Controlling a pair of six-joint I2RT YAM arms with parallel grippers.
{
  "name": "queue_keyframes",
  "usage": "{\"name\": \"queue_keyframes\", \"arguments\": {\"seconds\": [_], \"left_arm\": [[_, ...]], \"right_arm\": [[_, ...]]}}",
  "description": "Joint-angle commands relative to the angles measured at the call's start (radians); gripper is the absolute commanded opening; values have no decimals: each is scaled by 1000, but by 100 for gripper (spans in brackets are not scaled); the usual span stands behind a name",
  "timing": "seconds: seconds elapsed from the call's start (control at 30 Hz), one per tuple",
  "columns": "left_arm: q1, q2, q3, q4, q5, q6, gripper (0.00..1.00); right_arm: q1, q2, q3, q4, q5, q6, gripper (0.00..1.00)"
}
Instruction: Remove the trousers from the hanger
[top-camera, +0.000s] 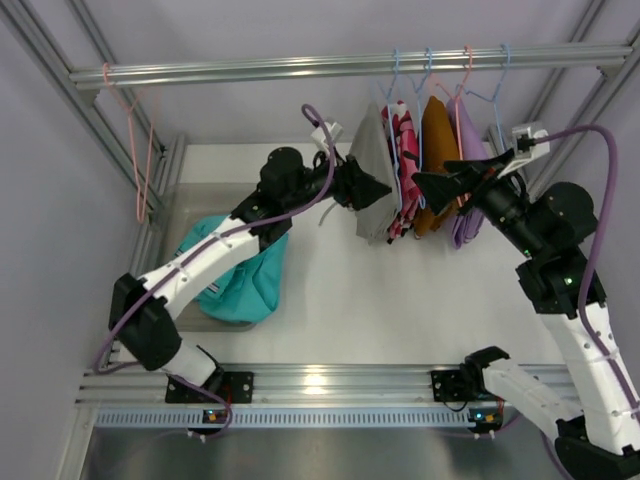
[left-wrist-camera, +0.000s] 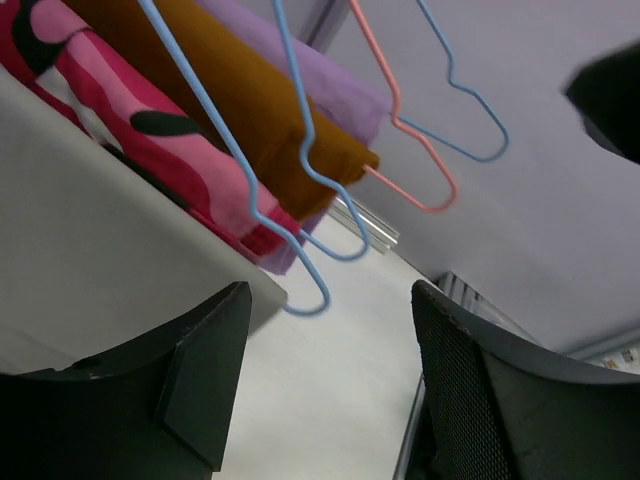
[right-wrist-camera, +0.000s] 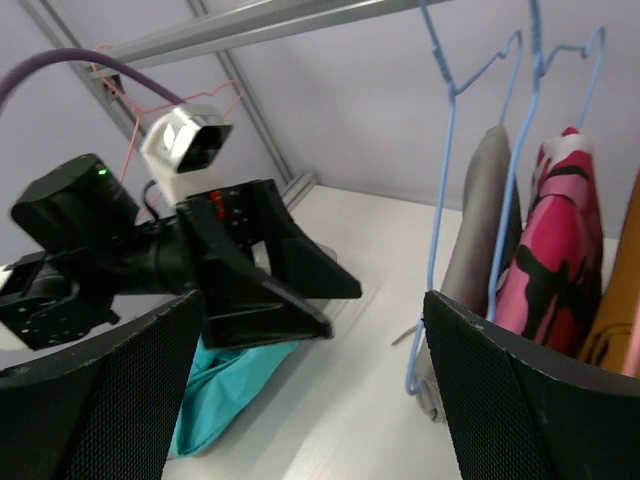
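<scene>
Several trousers hang folded over wire hangers on the rail (top-camera: 330, 68): grey (top-camera: 372, 150), pink-patterned (top-camera: 403, 160), orange (top-camera: 438, 150) and purple (top-camera: 468, 215). My left gripper (top-camera: 372, 192) is open and empty, its tips right beside the grey trousers' left face. In the left wrist view (left-wrist-camera: 325, 385) the grey trousers (left-wrist-camera: 90, 250) lie just left of the gap and the blue hanger (left-wrist-camera: 300, 290) pokes out above it. My right gripper (top-camera: 432, 182) is open and empty in front of the orange trousers. Its wrist view (right-wrist-camera: 310, 400) shows the grey trousers (right-wrist-camera: 482, 220) on the blue hanger (right-wrist-camera: 438, 230).
A teal garment (top-camera: 238, 275) lies in a clear bin (top-camera: 190, 200) at the left, under the left arm. An empty pink hanger (top-camera: 140, 150) hangs at the rail's far left. The purple trousers' blue hanger (top-camera: 500, 95) and frame posts stand at the right. The white table (top-camera: 350, 300) lies below.
</scene>
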Motion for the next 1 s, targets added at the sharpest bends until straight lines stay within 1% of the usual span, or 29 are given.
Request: {"name": "queue_keyframes", "arguments": {"seconds": [0.0, 0.1, 0.17, 0.3, 0.37, 0.5, 0.6, 0.63, 0.7, 0.73, 0.87, 0.97], "left_arm": [[-1, 104, 140, 137, -83, -54, 70], [-1, 185, 200, 198, -50, -72, 68], [-1, 242, 251, 198, -45, -112, 67], [10, 307, 285, 262, -14, -185, 65], [10, 336, 295, 271, -30, -207, 64], [10, 371, 346, 261, -42, -205, 64], [10, 388, 363, 274, -33, -222, 59], [10, 389, 363, 282, -31, -231, 54], [11, 388, 365, 291, -25, -254, 45], [11, 380, 361, 291, -25, -262, 34], [31, 350, 360, 261, -30, -311, 0], [56, 313, 357, 253, -11, -334, 0]], "right_arm": [[-66, -70, -19, -50, -16, -10, 89], [-138, -118, -65, -54, -45, 41, 89], [-163, -130, -79, -51, -47, 50, 89], [-174, -147, -96, -44, -58, 64, 89], [-177, -150, -102, -42, -59, 67, 89], [-178, -151, -111, -27, -64, 73, 88], [-177, -154, -119, -25, -68, 73, 86], [-177, -154, -123, -24, -73, 76, 86], [-178, -157, -128, -21, -78, 76, 84], [-178, -157, -134, -16, -79, 78, 84], [-177, -162, -145, -8, -91, 82, 82], [-178, -159, -146, 7, -107, 92, 81]]}}
